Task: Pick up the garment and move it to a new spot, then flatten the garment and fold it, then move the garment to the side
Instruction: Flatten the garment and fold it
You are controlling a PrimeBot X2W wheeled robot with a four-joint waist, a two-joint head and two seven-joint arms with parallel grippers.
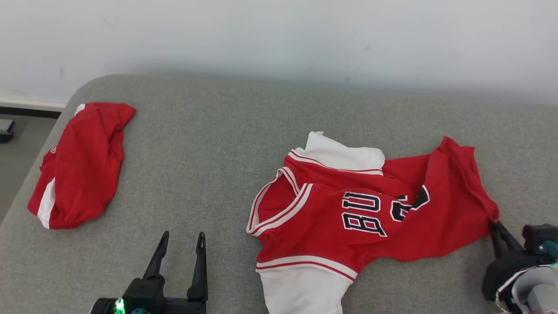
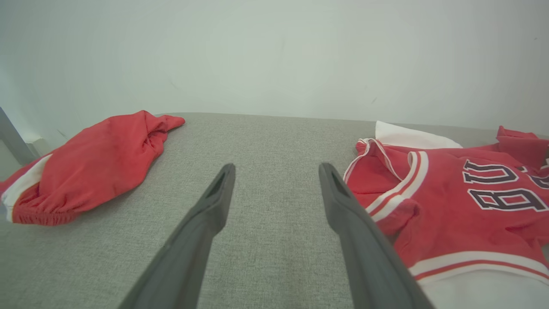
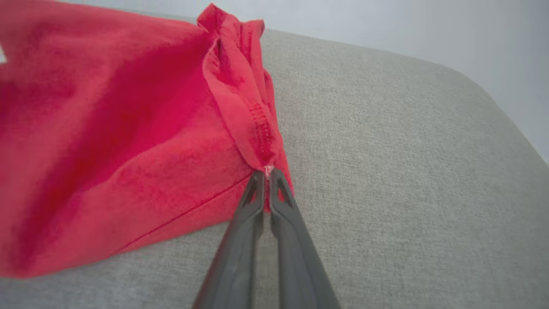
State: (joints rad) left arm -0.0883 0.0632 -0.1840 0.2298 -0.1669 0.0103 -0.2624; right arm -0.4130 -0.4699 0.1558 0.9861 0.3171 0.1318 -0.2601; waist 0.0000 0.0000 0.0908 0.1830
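Observation:
The garment (image 1: pixel 348 209) is a red jersey with white trim and dark letters, lying rumpled on the grey cushioned surface (image 1: pixel 209 144) right of centre. My right gripper (image 1: pixel 495 223) is shut on the garment's right hem corner, and the right wrist view shows its fingertips pinching the red hem (image 3: pixel 261 141) of the garment (image 3: pixel 111 137). The left gripper (image 1: pixel 182 239) hovers open over bare grey fabric at the lower left, well left of the jersey. In the left wrist view, that gripper (image 2: pixel 276 169) points between the two red pieces, with the garment (image 2: pixel 463 201) at the right.
A second red piece with a white stripe (image 1: pixel 80 163) lies bunched at the surface's left edge, also seen as a red bundle (image 2: pixel 85 167) in the left wrist view. A pale wall (image 1: pixel 279 35) stands behind. The floor (image 1: pixel 17 144) drops away at the far left.

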